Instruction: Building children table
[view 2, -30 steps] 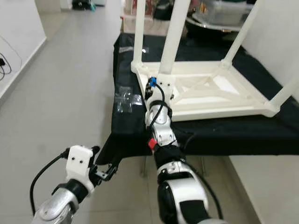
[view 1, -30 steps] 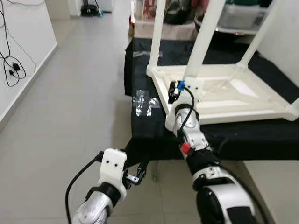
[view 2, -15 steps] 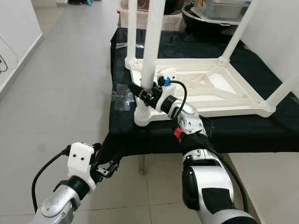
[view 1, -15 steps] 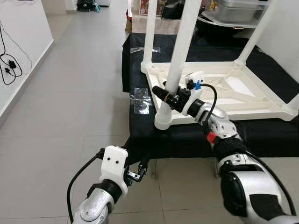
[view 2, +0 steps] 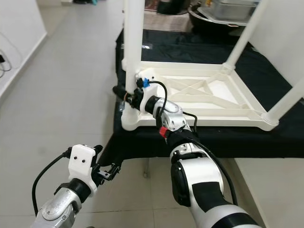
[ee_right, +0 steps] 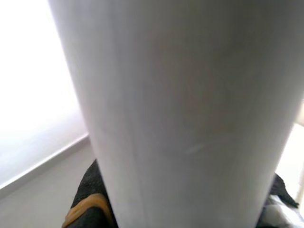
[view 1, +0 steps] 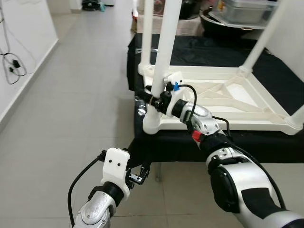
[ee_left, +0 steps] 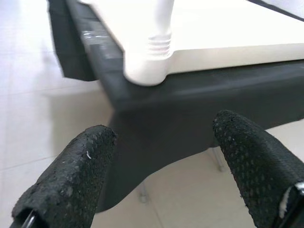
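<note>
- An upturned white children's table (view 1: 223, 102) lies top-down on a bench (view 1: 223, 52) draped in black cloth, its legs pointing up toward the ceiling.
- The right gripper (view 1: 153, 99) reaches out level from the robot's side and meets the nearest corner leg (view 1: 161, 61) low down, just above the round socket (view 1: 152, 124) where that leg joins the frame.
- The leg's long axis runs upright, almost square to the reaching forearm; the jaws come at it from the side, so any turning or pressing of the leg would, by the look of it, work around that upright line.
- In the right wrist view the leg's pale shaft stands hard up against the camera with the dark fingers (ee_right: 90, 190) showing at either side of it; the jaws appear closed around the leg, though the contact itself is hidden.
- The left gripper (view 1: 141, 176) is held in front of the bench, about level with its top edge and well apart from the table, its jaws spread wide and holding nothing.
- The left wrist view looks forward and down past the two spread fingertips (ee_left: 76, 175) at the same corner socket and the hanging black cloth (ee_left: 156, 128).
- The right arm is plainly the nearer of the two to the leg; the left would have to reach forward to help steady the frame.
- Three further legs stand at the other corners, already in place.
</note>
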